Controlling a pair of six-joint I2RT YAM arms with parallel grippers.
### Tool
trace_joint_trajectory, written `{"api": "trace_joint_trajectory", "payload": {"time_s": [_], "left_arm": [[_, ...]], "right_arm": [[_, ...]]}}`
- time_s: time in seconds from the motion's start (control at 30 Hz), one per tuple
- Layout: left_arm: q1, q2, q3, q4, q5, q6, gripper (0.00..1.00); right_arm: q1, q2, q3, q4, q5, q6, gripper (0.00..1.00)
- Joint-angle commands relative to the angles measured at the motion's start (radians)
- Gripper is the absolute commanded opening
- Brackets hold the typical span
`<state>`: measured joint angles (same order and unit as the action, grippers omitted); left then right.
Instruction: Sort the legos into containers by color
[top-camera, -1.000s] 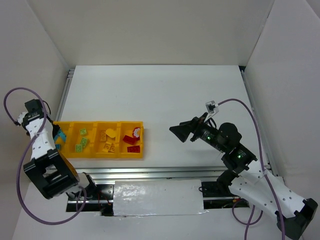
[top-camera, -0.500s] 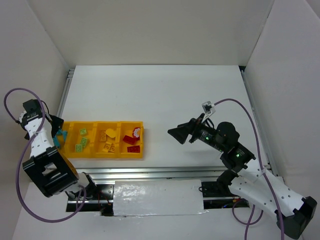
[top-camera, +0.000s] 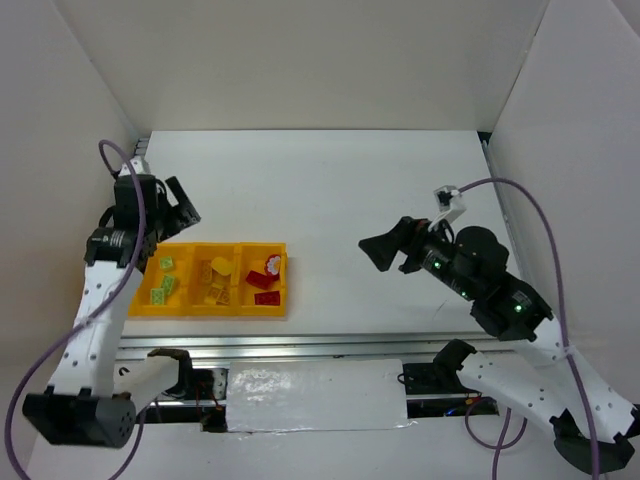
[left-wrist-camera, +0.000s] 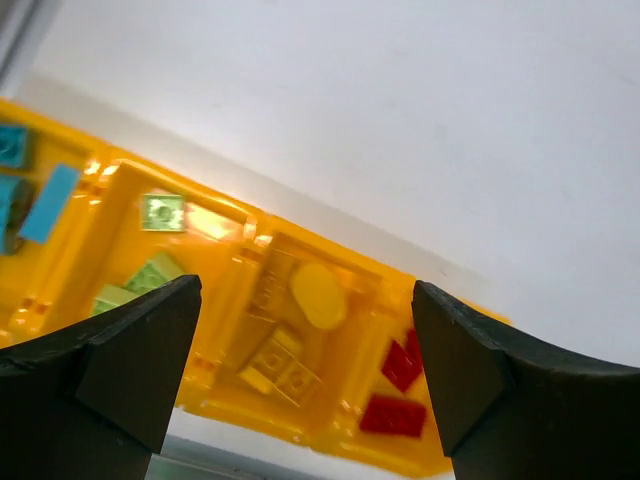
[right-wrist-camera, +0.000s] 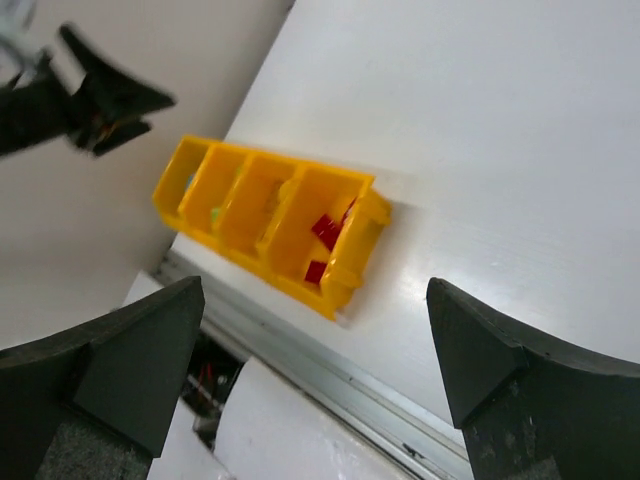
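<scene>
1. Yellow tray (top-camera: 210, 311) sits on the white table (top-camera: 330, 190) at the front left, with four open compartments in a row and its long side running along the near edge.
2. Leftmost compartment holds blue bricks (left-wrist-camera: 48, 203); at least two show in the left wrist view. In the top view the left arm hides this compartment.
3. Second compartment holds light green bricks (top-camera: 163, 283), about three, lying loose and flat.
4. Third compartment holds yellow bricks (top-camera: 217, 292) and one rounded yellow piece (left-wrist-camera: 318, 297).
5. Rightmost compartment holds red bricks (top-camera: 264, 283). Two flat ones are clear; more sit at its far right corner, too small to count.
6. Every brick in view lies inside the tray, one color per compartment.
7. Left gripper (top-camera: 186, 206) has its jaws spread wide and holds nothing. It is raised over the table just behind the tray's left half, not touching it.
8. Right gripper (top-camera: 368, 250) has its jaws spread wide and holds nothing. It is over the table well to the right of the tray, pointing toward it.
</scene>
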<state>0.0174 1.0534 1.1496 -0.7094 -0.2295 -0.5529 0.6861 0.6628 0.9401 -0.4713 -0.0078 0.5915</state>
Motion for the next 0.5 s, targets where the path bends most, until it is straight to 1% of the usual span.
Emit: {"api": "trace_joint_trajectory", "payload": {"time_s": [0.0,0.03,0.07,0.13,0.17,0.2,0.27,0.3,0.37,0.47], "left_arm": [[-0.134,-0.156,0.039,-0.096,-0.042,0.062,1.00],[-0.157,-0.188,0.054,-0.116,-0.045,0.071,1.00],[-0.183,-0.252,0.064,-0.137,-0.053,0.077,1.00],[-0.188,-0.349,0.100,-0.206,-0.064,0.094,0.99],[-0.186,-0.377,0.119,-0.231,-0.068,0.103,1.00],[-0.188,-0.403,0.137,-0.281,-0.099,0.111,0.99],[-0.186,-0.464,0.192,-0.329,-0.134,0.123,1.00],[-0.191,-0.484,0.206,-0.353,-0.177,0.111,1.00],[-0.194,-0.547,0.220,-0.389,-0.183,0.114,0.99],[-0.194,-0.593,0.257,-0.458,-0.226,0.079,1.00]], "right_arm": [[0.033,-0.009,0.164,-0.325,0.296,-0.035,1.00],[0.044,-0.025,0.224,-0.366,0.375,-0.033,1.00],[0.046,-0.034,0.250,-0.400,0.403,-0.035,1.00],[0.046,-0.075,0.325,-0.486,0.458,-0.045,1.00],[0.046,-0.089,0.347,-0.530,0.468,-0.053,1.00],[0.046,-0.109,0.382,-0.547,0.476,-0.059,1.00],[0.046,-0.167,0.404,-0.588,0.491,-0.087,1.00],[0.044,-0.189,0.420,-0.601,0.496,-0.096,1.00],[0.043,-0.251,0.427,-0.619,0.499,-0.137,1.00],[0.043,-0.334,0.443,-0.630,0.459,-0.177,1.00]]}}
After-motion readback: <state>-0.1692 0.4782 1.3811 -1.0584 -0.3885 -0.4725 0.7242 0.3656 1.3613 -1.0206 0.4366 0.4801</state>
